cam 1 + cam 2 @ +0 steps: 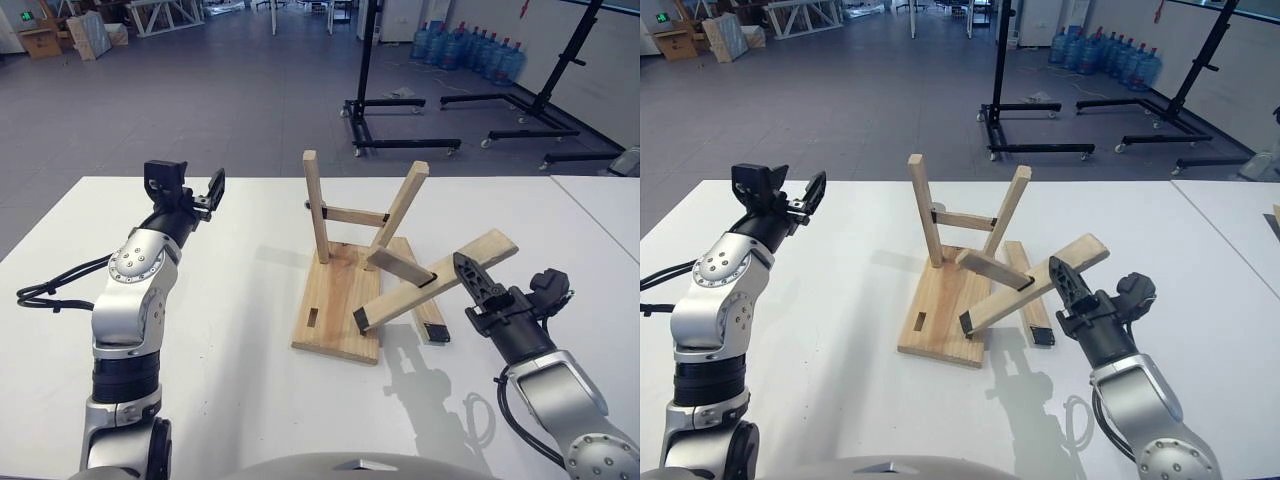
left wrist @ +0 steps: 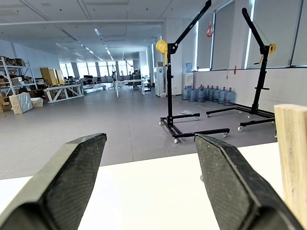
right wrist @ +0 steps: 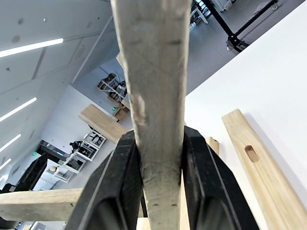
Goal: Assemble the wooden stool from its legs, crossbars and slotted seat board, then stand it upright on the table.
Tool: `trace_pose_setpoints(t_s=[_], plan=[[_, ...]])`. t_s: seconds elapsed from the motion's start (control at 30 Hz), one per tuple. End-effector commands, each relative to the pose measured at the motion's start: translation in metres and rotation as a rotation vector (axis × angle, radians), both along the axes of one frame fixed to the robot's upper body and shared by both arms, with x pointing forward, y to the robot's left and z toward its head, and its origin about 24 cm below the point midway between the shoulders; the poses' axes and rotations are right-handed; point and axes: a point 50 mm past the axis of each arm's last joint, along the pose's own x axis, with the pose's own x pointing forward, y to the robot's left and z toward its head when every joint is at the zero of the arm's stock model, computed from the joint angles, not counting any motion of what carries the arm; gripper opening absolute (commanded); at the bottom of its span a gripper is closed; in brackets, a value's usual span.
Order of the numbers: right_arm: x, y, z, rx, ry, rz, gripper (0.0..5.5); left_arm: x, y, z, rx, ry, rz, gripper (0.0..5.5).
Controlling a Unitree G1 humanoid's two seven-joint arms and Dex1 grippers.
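Seat board (image 1: pixel 322 322) lies flat on the white counter (image 1: pixel 240 300), underside up, with a small slot visible near its near-left corner. Two legs rise from its far end: the left leg (image 1: pixel 316 205) is close to vertical and the right leg (image 1: pixel 402 203) leans outward at the top. A crossbar (image 1: pixel 355 215) joins them about halfway up.

Right gripper (image 1: pixel 470 280): fingers (image 3: pixel 115 187) are clamped on the third leg (image 1: pixel 405 298), one pad on each flat face, with wood filling the gap. The grip sits past the leg's middle, toward its raised end. The leg runs diagonally. Its black-capped low end is down over the board's near-right edge, and its high end points away to the right, above the counter. A short crossbar (image 1: pixel 397 266) sticks out of this leg toward the base of the two standing legs. I can't tell whether its free end is seated in anything.

The fourth leg (image 1: pixel 432 318) lies loose on the counter along the board's right edge and passes under the held leg. It has a slot in its upper face (image 3: pixel 251 153).

Left gripper (image 1: pixel 192 185): fingers (image 2: pixel 62 187) are partly open with nothing between them. It's raised above the counter on the left, well apart from the board, pointing toward the far edge. The left wrist view catches a wooden leg's edge (image 2: pixel 292 158) off to one side, not between the fingers.
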Motion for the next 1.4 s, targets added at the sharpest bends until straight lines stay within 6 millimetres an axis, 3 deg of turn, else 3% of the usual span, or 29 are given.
trace_pose_setpoints(t_s=[0.03, 0.37, 0.5, 0.7, 0.83, 1.07, 1.2, 1.27, 1.4], plan=[[-0.006, 0.006, 0.000, -0.026, 0.019, 0.041, 0.99, -0.001, -0.003, -0.004, 0.005, 0.015, -0.006, 3.37], [-0.002, -0.011, -0.016, -0.198, 0.083, -0.154, 0.99, -0.005, -0.009, -0.012, 0.011, 0.037, -0.023, 3.37], [-0.001, -0.013, -0.021, -0.278, 0.112, -0.151, 0.99, -0.004, -0.011, -0.012, 0.013, 0.035, -0.028, 3.37], [0.005, -0.009, -0.020, -0.652, 0.084, -0.100, 1.01, -0.008, -0.013, -0.015, 0.046, 0.034, -0.036, 3.37], [0.009, -0.005, -0.017, -0.777, 0.034, -0.078, 1.01, -0.009, -0.014, -0.018, 0.066, 0.035, -0.041, 3.37], [0.012, -0.008, -0.034, -0.699, 0.136, -0.066, 1.01, -0.012, -0.019, -0.022, 0.080, 0.034, -0.046, 3.37], [0.005, -0.002, -0.064, -0.821, 0.262, 0.130, 1.01, -0.011, -0.022, -0.021, 0.086, 0.030, -0.058, 3.37], [0.009, -0.003, -0.068, -0.837, 0.292, 0.157, 1.04, -0.011, -0.024, -0.022, 0.090, 0.033, -0.065, 3.37], [0.015, 0.003, -0.078, -0.718, 0.382, 0.208, 1.04, -0.010, -0.026, -0.022, 0.092, 0.034, -0.072, 3.37]])
